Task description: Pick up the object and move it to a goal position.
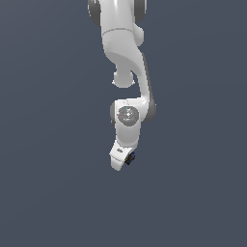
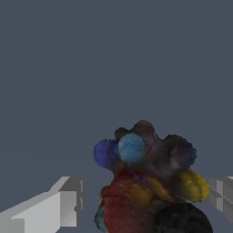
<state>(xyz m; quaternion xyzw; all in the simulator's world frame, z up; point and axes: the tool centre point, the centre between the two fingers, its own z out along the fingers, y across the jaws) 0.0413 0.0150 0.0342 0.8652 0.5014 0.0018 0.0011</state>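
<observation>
We see the white arm [image 1: 126, 72] reaching down from the top of the exterior view, its wrist bent against the plain dark grey-blue background [image 1: 48, 193]. At its lower end sits the claw [image 1: 129, 158], and the object [image 1: 130, 157] shows there only as a tiny dark speck pressed against the white hand, too small for us to read any detail.

From the wrist view we get a far closer look. The object [image 2: 145, 182] is a lumpy, blackish mass with rounded bulges in blue, teal, yellow and dark red. It sits between the two pale grey fingers [image 2: 50, 207] of the claw [image 2: 136, 202]. One finger stands apart from the lump with a gap between them; the other lies just beside its yellow bulge, and we cannot tell whether it touches. So we cannot tell if the claw grips it.
</observation>
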